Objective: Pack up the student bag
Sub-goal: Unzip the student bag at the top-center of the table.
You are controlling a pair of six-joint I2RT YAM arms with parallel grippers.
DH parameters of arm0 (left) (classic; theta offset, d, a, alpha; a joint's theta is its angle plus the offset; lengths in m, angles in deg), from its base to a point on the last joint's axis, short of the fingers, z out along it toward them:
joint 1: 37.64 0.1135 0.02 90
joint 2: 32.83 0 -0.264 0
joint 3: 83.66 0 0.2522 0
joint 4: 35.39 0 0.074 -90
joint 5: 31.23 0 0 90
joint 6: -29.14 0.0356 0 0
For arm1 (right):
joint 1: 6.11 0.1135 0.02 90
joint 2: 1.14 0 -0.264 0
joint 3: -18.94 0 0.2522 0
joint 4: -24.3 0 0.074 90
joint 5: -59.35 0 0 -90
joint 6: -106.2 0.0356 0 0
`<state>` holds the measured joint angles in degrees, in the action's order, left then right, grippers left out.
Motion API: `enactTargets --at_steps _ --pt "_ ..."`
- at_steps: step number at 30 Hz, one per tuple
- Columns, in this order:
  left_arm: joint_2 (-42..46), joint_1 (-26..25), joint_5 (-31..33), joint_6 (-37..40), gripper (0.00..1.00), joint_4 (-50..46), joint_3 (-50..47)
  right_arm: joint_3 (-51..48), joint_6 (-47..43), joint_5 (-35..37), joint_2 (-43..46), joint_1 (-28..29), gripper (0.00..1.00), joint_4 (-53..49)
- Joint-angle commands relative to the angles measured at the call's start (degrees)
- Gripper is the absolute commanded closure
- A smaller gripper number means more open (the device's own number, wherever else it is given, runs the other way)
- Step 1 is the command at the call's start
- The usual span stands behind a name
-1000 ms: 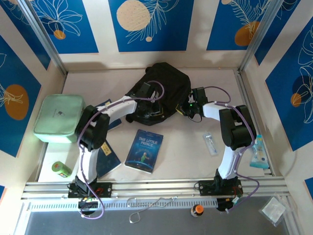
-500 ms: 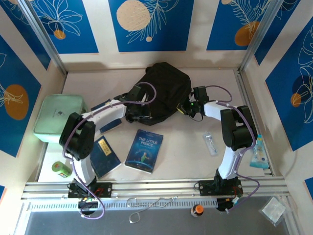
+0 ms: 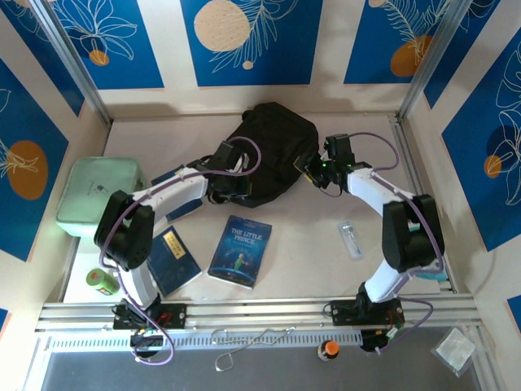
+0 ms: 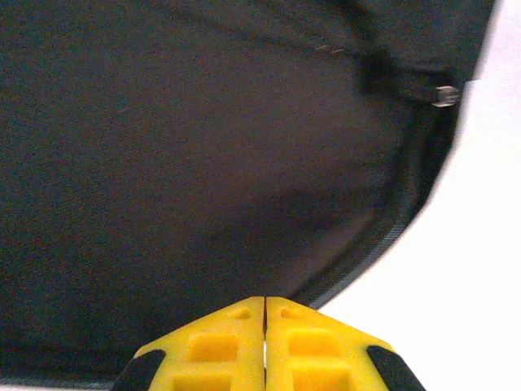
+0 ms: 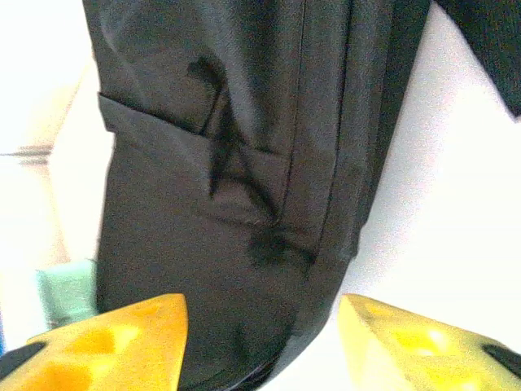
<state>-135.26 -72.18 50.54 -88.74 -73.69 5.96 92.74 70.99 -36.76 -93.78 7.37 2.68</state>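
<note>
Right gripper [image 5: 260, 326] gapes open beside the student bag [image 3: 273, 147], upper centre; left gripper [image 4: 264, 309] is pinched closed. With no clear hold, the limp bag could skid across the counter [image 3: 309, 236].

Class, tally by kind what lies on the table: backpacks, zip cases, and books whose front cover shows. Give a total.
Black backpack: 1
Mint-green zip case: 1
Books: 3, The Little Prince and two dark blue books
Total: 5
</note>
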Motion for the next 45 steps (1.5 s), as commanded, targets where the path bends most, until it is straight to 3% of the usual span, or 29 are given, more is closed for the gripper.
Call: enactTargets --at_steps 1,8,18,22,30,38,45 --pt "-1.20 -2.06 -3.05 0.35 1.00 3.20 3.36 -5.66 9.83 -2.77 3.11 1.30 0.39 -1.86" --pt "-5.95 -6.31 -3.86 -2.25 1.00 6.41 7.95 -13.26 23.45 -3.41 5.77 3.40 0.26 4.61" --pt "-10.82 -8.85 -6.58 -3.89 1.00 8.60 11.87 -11.41 22.87 -6.29 -0.39 2.77 0.32 7.99" --pt "-10.24 -8.87 -5.24 -2.95 1.00 7.89 11.34 -10.34 22.60 -6.99 -2.96 2.68 0.40 8.39" --pt "-5.93 -7.59 4.85 0.57 1.00 0.71 8.62 -7.02 16.90 -2.13 -5.80 1.72 0.79 4.68" --pt "-0.03 -2.38 11.71 1.86 1.00 -2.58 0.61 -4.44 12.01 3.09 -6.06 1.07 0.83 0.31" --pt "3.22 0.38 10.03 2.69 1.00 -1.10 -4.49 -1.02 8.48 2.78 -8.03 0.79 0.84 0.92"
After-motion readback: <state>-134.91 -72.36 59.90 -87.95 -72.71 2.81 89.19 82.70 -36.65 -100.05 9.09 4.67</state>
